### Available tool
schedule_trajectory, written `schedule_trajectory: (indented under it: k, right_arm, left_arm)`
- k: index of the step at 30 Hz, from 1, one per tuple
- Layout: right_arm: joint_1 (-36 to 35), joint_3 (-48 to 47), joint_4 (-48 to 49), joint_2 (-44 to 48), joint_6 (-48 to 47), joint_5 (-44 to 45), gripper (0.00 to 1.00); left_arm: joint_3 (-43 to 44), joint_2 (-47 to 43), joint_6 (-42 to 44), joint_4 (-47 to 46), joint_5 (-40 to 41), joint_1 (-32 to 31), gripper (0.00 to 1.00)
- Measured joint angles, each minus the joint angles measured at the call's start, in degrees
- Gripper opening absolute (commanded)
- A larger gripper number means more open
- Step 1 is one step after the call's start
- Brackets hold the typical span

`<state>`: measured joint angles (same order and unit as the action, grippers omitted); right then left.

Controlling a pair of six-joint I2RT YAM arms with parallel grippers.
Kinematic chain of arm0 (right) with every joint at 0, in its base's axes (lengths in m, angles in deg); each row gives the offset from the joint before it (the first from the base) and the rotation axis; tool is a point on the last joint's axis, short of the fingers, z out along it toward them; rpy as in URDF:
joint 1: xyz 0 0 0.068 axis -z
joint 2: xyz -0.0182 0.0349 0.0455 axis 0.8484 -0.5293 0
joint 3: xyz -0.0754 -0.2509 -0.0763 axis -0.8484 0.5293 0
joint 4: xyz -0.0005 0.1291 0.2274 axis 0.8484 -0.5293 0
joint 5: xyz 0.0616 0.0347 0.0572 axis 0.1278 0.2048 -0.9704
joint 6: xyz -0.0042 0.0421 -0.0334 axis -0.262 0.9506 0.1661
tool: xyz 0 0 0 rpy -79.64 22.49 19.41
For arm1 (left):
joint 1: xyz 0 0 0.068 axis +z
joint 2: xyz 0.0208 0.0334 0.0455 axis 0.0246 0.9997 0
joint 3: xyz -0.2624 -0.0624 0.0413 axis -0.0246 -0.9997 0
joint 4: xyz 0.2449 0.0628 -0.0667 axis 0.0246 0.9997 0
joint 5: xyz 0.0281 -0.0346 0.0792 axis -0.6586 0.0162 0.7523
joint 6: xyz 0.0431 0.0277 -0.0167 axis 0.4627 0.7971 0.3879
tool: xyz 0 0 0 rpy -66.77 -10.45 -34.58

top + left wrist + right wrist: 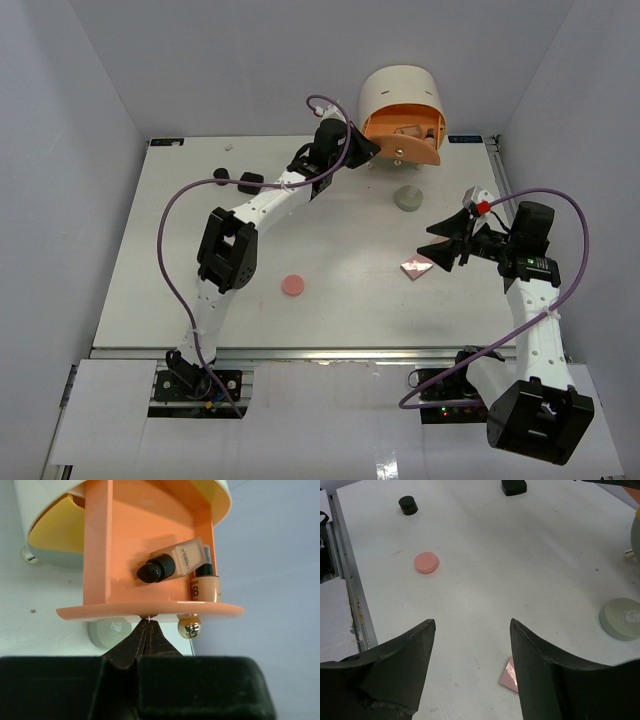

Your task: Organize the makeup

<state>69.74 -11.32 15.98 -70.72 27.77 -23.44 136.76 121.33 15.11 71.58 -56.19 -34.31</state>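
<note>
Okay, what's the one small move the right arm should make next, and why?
Probably lower the right gripper onto the pink square palette. Its jaws stand open above the palette, which lies flat and ungripped on the table, slightly toward one finger. The orange drawer already stands open to receive it.

pink palette [507, 676] partly hidden, compact [621, 618] cropped

The left gripper [147, 625] is seen closed, its tips at the front lip of the orange drawer [100, 555]; two tan bottles [182, 560] are laid inside.
</note>
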Motion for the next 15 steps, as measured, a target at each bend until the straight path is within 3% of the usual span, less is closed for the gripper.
schedule_trajectory:
  k: [15]
  right_arm:
    - [0.0,0.0,0.0,0.0,0.3,1.9,0.68]
  left_arm:
    - [1.1,2.6,-3.3,-4.5,-2.3,-0.3,0.11]
